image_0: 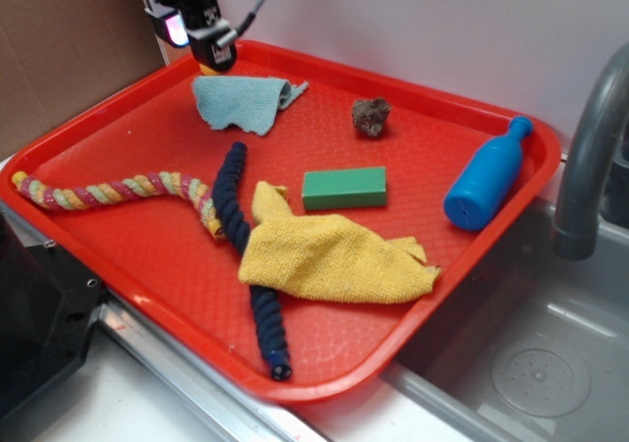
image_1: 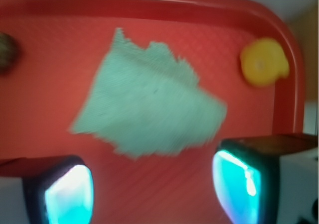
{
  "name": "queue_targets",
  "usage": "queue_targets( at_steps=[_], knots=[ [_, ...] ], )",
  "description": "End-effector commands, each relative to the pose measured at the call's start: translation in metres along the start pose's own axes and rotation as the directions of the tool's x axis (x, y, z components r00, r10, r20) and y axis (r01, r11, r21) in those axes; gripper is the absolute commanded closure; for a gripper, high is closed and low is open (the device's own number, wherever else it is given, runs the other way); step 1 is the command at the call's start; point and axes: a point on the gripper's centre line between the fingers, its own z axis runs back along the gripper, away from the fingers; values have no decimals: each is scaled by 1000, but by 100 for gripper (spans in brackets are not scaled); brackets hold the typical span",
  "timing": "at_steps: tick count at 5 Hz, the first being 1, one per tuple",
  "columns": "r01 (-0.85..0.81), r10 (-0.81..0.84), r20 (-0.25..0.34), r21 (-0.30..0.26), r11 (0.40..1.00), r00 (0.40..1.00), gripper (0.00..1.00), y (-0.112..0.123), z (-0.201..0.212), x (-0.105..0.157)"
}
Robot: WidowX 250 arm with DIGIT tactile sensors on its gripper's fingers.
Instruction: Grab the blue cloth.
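Note:
The blue cloth (image_0: 241, 101) is a small pale teal rag with ragged edges, lying flat at the back of the red tray (image_0: 118, 265). In the wrist view the blue cloth (image_1: 149, 107) lies ahead of the fingers. My gripper (image_0: 201, 31) hangs above the tray's back left corner, just left of the cloth and clear of it. In the wrist view my gripper (image_1: 152, 191) is open, with bare red tray between its glowing fingertips (image_1: 70, 194).
A yellow cloth (image_0: 329, 250), a green block (image_0: 344, 188), a dark blue rope (image_0: 246, 255), a multicoloured rope (image_0: 118, 191), a brown lump (image_0: 371, 116) and a blue bottle (image_0: 486, 175) lie on the tray. A small yellow object (image_1: 263, 62) sits in the corner. A sink (image_0: 531, 363) and tap (image_0: 590, 157) are at right.

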Motion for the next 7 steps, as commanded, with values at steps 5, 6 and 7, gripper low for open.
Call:
queue_targets(
  at_steps=[5, 6, 7],
  knots=[
    [195, -198, 35, 64, 979, 980, 100, 5, -46, 8],
    [169, -172, 44, 70, 983, 984, 100, 6, -40, 0],
    [150, -153, 36, 62, 987, 988, 100, 6, -39, -4]
  ],
)
